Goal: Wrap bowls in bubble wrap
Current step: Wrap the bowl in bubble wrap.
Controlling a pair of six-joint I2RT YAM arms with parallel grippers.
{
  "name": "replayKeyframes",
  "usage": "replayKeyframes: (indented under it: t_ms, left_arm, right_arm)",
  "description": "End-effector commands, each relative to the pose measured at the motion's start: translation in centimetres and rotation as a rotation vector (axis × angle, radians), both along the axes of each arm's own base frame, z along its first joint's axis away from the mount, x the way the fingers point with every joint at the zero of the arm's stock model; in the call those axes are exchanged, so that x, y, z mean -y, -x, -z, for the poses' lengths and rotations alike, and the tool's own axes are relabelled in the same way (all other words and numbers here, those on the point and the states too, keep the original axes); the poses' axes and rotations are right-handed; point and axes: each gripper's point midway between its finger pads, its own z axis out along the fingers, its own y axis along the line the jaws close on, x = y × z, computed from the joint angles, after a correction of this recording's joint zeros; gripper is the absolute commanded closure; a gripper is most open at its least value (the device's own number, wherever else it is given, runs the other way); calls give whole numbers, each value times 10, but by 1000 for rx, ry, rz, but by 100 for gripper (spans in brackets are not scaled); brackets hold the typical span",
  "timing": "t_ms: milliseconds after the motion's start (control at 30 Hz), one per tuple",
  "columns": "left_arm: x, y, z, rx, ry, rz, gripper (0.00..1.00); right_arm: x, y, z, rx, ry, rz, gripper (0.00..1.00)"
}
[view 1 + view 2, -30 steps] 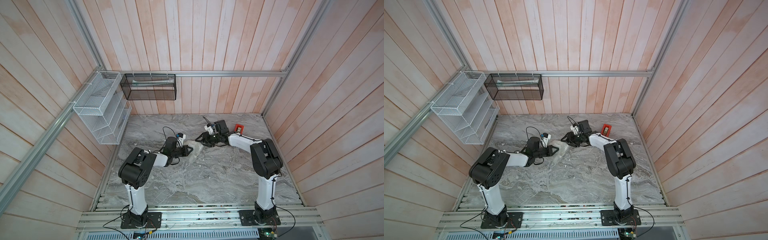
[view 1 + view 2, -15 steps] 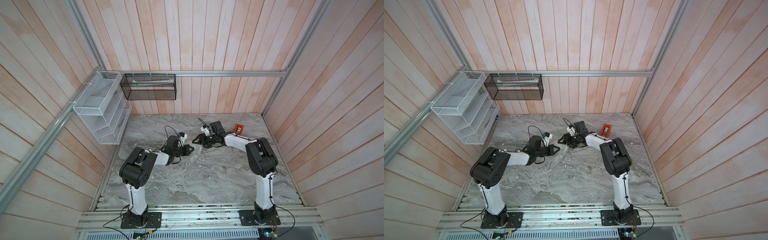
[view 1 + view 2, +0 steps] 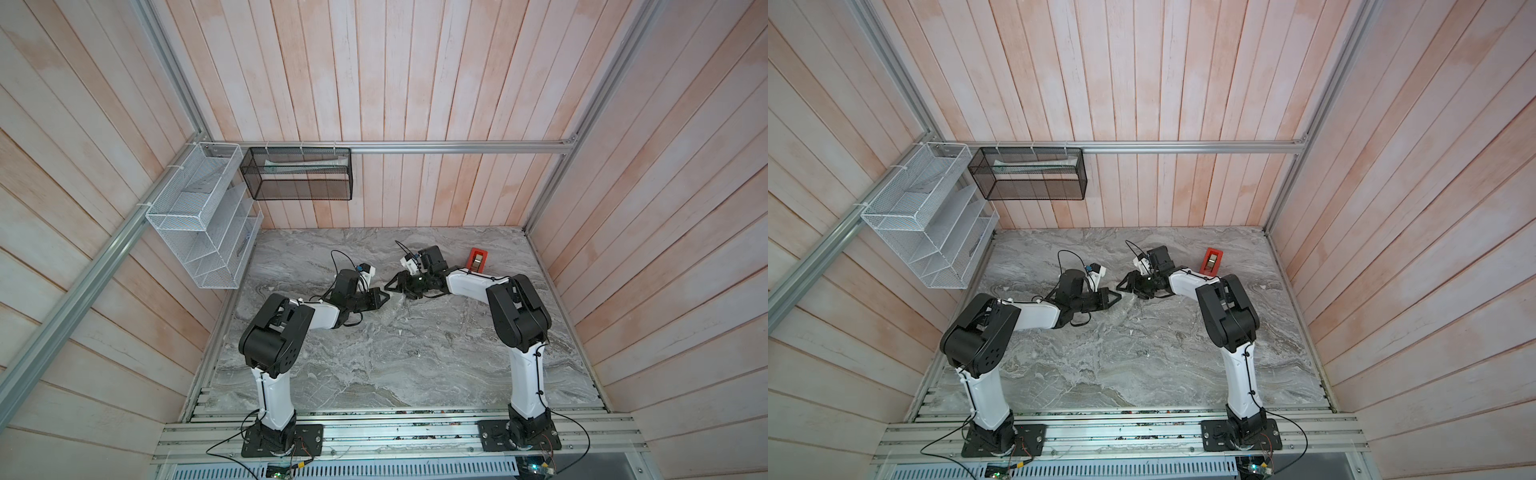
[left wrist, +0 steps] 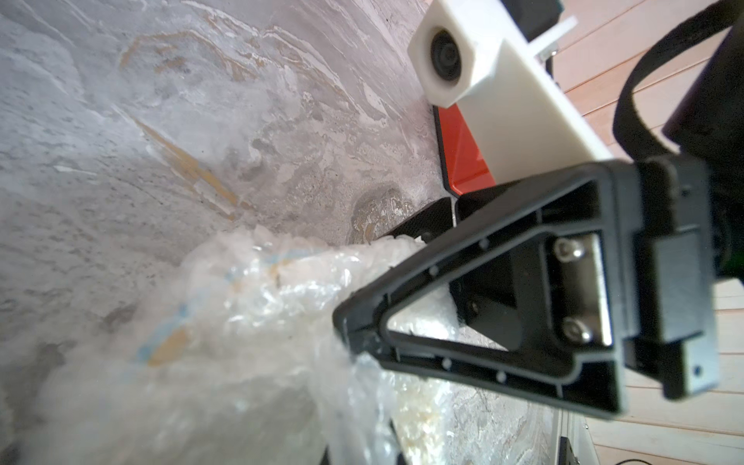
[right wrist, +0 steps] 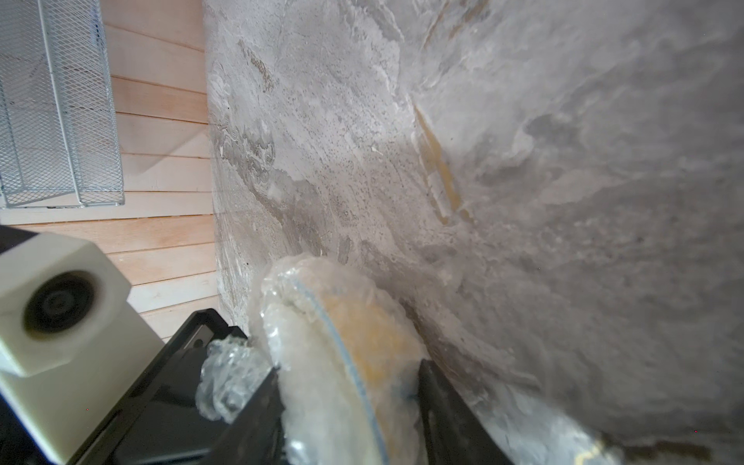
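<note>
Right end effector (image 5: 350, 410) jaws part-way apart, gripping bowl (image 5: 364, 338) on edge through the bubble wrap (image 5: 229, 378). Left end effector (image 3: 384, 296) clamped tight on a bunched tail of wrap just beside it. Bowl is at back middle of table (image 3: 415, 353), already covered. Left to do, I'd judge: tuck loose sheet, tape it; red tape dispenser (image 3: 477, 259) stands apart

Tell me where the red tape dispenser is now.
In both top views the red tape dispenser stands at the far right of the marble table, just behind the right arm.
</note>
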Motion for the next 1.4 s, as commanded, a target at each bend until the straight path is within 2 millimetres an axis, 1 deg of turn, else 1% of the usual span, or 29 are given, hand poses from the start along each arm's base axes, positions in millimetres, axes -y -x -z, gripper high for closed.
replayKeyframes:
  t_ms: [0,167,267,400,567,633,800,1033,1200,1367]
  left_arm:
    - [5,11,17,-70,-28,15,100]
    - [2,11,29,-102,-50,-2,100]
    - [2,10,32,-111,-56,-5,100]
    - [4,7,32,-118,-55,-14,100]
    - [6,6,32,-127,-52,-16,100]
    - [7,6,31,-125,-48,-11,100]
    - [12,7,26,-124,-31,-2,100]
    - [13,9,25,-129,-20,-1,100]
    - [13,10,22,-123,-17,-1,100]
    - [14,7,15,-110,-8,-2,99]
  right_arm:
    - [-3,21,-5,-55,-55,-36,45]
    - [1,24,-15,-60,-104,-40,43]
    - [2,27,-19,-51,-110,-45,43]
    - [3,30,-11,-62,-99,-54,43]
    - [5,35,-12,-56,-107,-56,43]
    - [6,36,-9,-54,-100,-54,45]
    - [6,37,6,-75,-86,-48,51]
    - [2,38,21,-82,-50,-49,63]
    - [1,36,26,-81,-33,-47,76]
    - [-2,36,29,-87,-31,-48,81]
